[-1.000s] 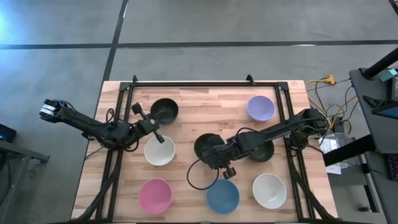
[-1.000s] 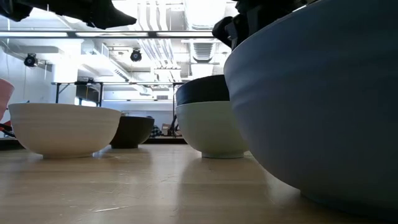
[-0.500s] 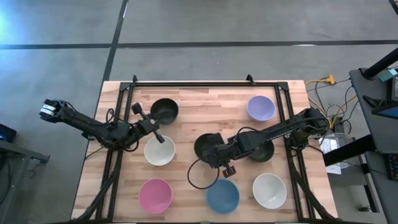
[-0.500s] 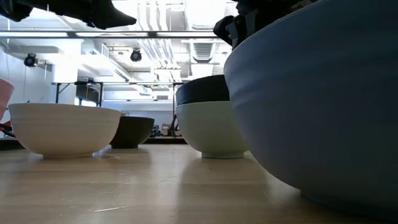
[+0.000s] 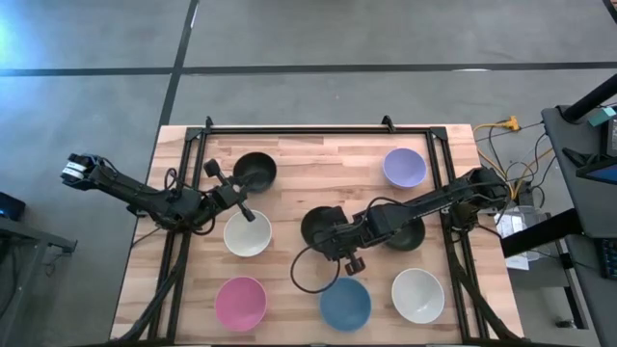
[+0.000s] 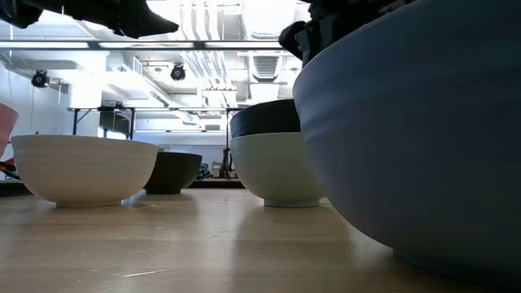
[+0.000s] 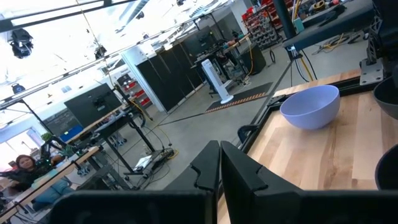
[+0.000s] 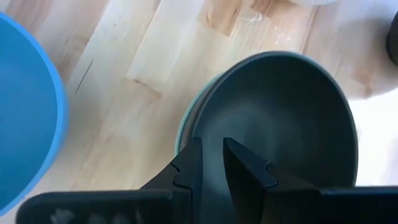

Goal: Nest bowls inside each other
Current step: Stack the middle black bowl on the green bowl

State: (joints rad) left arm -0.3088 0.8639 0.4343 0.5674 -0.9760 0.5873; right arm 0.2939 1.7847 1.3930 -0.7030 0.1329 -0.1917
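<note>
In the high view a black bowl sits nested in the mint green bowl at mid-table, its rim standing above the mint rim. My right gripper is at this stack's near side, with only a narrow gap between its fingers. My left gripper is shut and hangs raised between the far black bowl and a white bowl. Single bowls resting on their bases: lavender, pink, blue, white. A third black bowl lies partly under the right arm. My right gripper is on the near rim of the black bowl, coming slanting down from the table's right. One finger is inside the bowl and the other covers the rim, hiding the contact itself. The bowl sits upright in the mint green bowl.
Black frame rails run along the table's far and side edges. A cable loops in the air above the wood between the stack and the blue bowl. Bare wood lies between the far black bowl and the lavender bowl.
</note>
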